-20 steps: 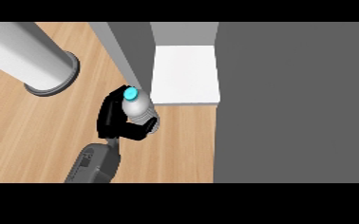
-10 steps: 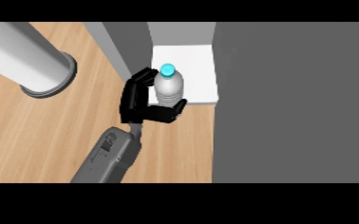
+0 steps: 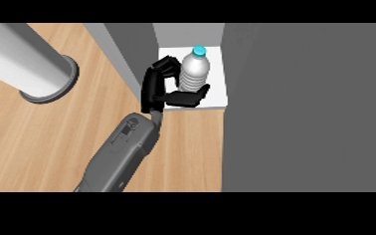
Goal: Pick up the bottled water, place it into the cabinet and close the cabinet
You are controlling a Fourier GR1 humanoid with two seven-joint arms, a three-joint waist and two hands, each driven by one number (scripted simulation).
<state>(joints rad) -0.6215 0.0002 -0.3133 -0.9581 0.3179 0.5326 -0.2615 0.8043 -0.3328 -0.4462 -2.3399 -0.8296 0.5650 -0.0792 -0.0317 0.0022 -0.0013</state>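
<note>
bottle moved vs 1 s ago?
Yes. The bottled water, held by the hand, has gone from over the wooden floor to over the white cabinet shelf.

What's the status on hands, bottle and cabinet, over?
Left hand curled round clear blue-capped water bottle, upright over white cabinet shelf. Right hand out of view. Nothing blocking.

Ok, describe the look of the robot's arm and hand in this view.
One arm shows: a smooth grey forearm with a small dark marking near the wrist, ending in a black hand with blocky, segmented fingers and a thick thumb. No cables or sleeve visible.
</note>
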